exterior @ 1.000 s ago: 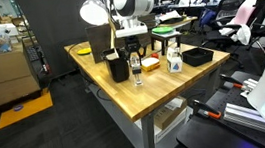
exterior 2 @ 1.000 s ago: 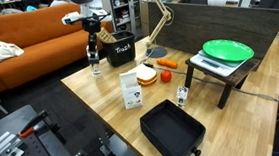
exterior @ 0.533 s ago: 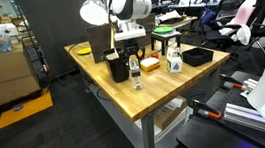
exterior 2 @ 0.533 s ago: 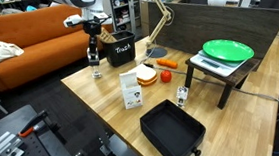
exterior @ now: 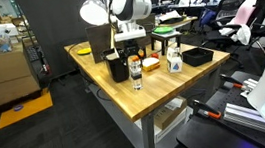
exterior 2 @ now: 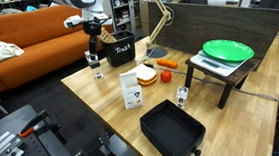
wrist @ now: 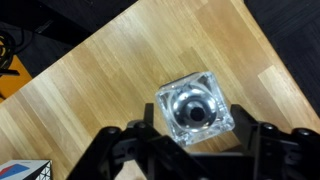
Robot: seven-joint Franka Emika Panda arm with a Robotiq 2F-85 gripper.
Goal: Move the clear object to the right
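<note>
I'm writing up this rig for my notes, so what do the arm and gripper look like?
The arm is white, with rounded segments and dark joint bands. The gripper is black, with two linked fingers. No markings show clearly.

Our arm [exterior: 129, 2] reaches in from above in both exterior views, bent at the elbow, with the wrist turned straight down. Our gripper [exterior 2: 93, 50] hangs vertical. In the wrist view its two black fingers [wrist: 135, 142] stand spread wide apart.
</note>
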